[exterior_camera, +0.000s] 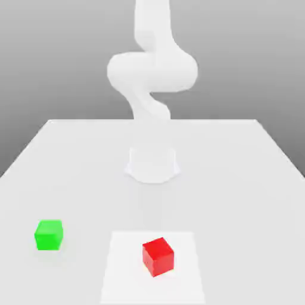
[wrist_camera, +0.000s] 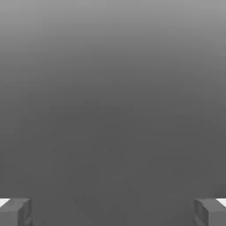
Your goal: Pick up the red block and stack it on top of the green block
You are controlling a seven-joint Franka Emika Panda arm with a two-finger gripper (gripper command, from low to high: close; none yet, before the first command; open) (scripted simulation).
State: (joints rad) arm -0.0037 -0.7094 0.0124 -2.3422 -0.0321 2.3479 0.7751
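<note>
Red block: a small bright red cube (exterior_camera: 158, 256) in the lower middle of the exterior view, a little right of centre, sitting flat on a paler square patch (exterior_camera: 119, 274) of the table, turned slightly so one upright edge faces the camera
Handling: looks rigid and light, with plain matte faces that should not slip much; nothing suggests it is fragile, and a firm squeeze should do no harm
Where to grip: two opposite side faces, taken from straight above, with the fingers turned to match the cube's slight rotation and closing around its middle height
Green block: a cube of the same size (exterior_camera: 48, 234) at the lower left of the exterior view, resting flat on the table, well apart from the red one and slightly higher in the frame
Stacking surface: the green top face is level and bare, yet no wider than the red cube, so the drop needs to be centred
Table: a plain white top (exterior_camera: 238, 179) reaching to the frame's middle height, with grey backdrop behind
Arm: a pale white arm (exterior_camera: 152, 71) rises from a round base (exterior_camera: 152, 164) at the centre of the exterior view
Gripper: the gripper (wrist_camera: 113, 212) shows as two grey fingertips (wrist_camera: 17, 212) at the lower corners of the hand view, spread wide apart with nothing between them
Obstacles: nothing stands between the two cubes; the path looks free
</note>
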